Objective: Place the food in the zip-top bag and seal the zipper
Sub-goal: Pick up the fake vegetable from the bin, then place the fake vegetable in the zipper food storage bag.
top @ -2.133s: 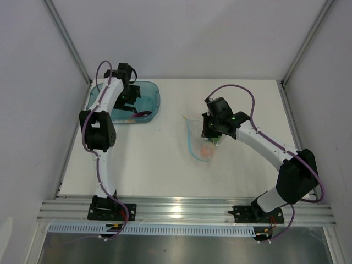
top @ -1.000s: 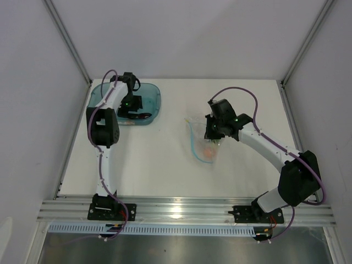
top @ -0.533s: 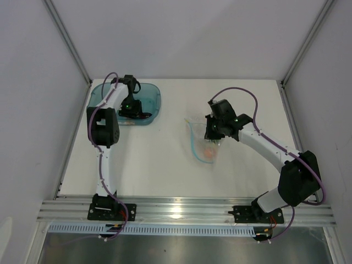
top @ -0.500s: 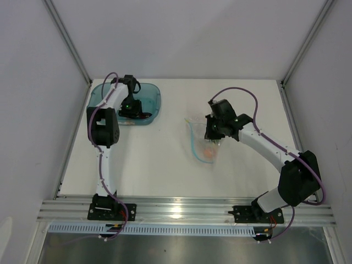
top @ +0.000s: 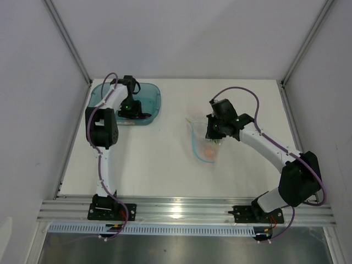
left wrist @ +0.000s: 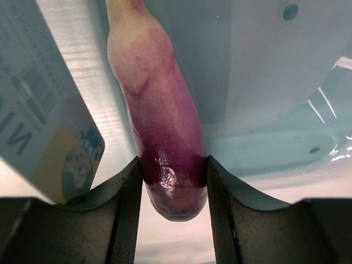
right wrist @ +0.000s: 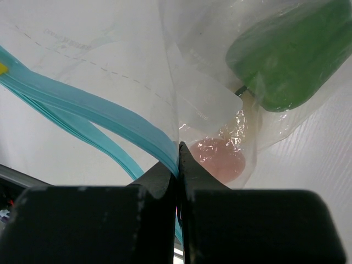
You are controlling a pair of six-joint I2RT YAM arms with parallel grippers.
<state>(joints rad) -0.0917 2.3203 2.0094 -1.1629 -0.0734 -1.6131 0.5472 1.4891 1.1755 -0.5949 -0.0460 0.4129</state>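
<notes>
– Zip-top bag (top: 199,147) lies on the table (top: 165,170), right of centre, and the right pincer (top: 214,133) is holding its edge up!

– How is that pincer set?

– Pressed tight together, with the bag's clear film nipped between the fingers, right beside the light-blue zipper (right wrist: 82,113). The strip splits into two bands that stand apart, so the mouth is unsealed.

– Any food in there?

– Yes! A green pepper (right wrist: 286,60) shows through the plastic, and a pink ball (right wrist: 217,157) sits just past the fingertips, near the pepper.

– And over on the left?

– A teal tub (top: 151,96) in the far left corner of the table, well apart from the bag. The left pincer (left wrist: 173,176) is down inside it, pinching the dark purple end of the eggplant (left wrist: 159,110), one finger against each side.

– Is it off the tub floor?

– Can't tell from here. The eggplant's paler, pinkish end stretches away from the fingers. A printed card (left wrist: 44,110) with a barcode and a yellow cartoon figure lies just beside it.
</notes>
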